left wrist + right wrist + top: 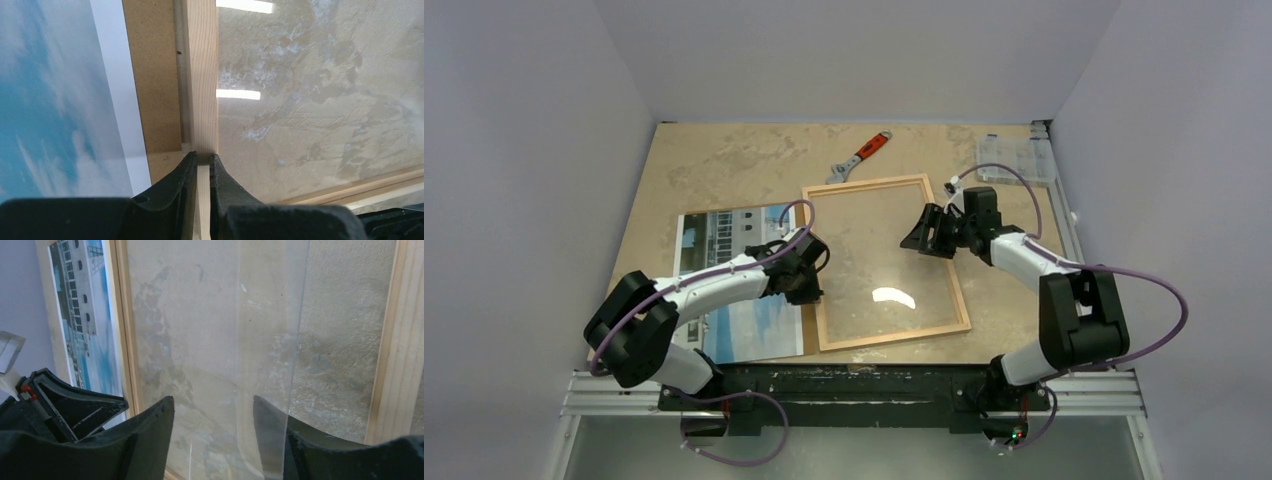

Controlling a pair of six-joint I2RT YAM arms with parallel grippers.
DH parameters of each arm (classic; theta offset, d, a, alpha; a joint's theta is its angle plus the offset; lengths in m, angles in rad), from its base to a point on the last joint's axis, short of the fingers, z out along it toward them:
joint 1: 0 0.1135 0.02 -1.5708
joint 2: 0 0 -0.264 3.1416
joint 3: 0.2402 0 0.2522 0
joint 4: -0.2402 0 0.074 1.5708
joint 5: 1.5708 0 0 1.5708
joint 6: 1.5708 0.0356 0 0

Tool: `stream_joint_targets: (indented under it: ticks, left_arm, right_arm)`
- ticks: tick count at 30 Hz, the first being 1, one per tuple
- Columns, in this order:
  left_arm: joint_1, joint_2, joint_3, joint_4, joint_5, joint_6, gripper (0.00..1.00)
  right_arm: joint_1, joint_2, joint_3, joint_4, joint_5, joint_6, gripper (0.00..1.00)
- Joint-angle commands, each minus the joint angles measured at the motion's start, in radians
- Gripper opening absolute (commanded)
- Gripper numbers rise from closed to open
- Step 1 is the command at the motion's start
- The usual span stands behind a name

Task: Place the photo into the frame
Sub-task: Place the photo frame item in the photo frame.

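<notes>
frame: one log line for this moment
left fingers: shut on frame left strip | right fingers: open over glass | photo: face up left of frame, not yet in

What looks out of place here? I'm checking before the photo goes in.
The clear glazing looks askew: in the right wrist view its edge cuts across the opening of the frame instead of meeting the wooden rail. An orange-handled wrench also lies beyond the frame.
</notes>
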State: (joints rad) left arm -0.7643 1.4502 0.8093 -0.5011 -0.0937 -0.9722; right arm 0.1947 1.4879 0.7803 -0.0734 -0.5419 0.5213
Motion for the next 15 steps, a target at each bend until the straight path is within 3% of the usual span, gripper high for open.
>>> stream_joint_targets:
  ticks: [1, 5, 15]
  left_arm:
    - [-0.011, 0.046, 0.006, -0.023, -0.012, 0.031, 0.11]
    - [-0.014, 0.051, 0.011, -0.026, -0.012, 0.032, 0.11]
    - [-0.021, 0.065, 0.022, -0.028, -0.014, 0.031, 0.1]
  right_arm:
    - [0.026, 0.004, 0.055, -0.043, -0.032, -0.066, 0.62]
    - [0.026, -0.004, 0.067, -0.077, 0.019, -0.087, 0.72]
    - [0.025, -0.007, 0.1, -0.156, 0.174, -0.106, 0.86]
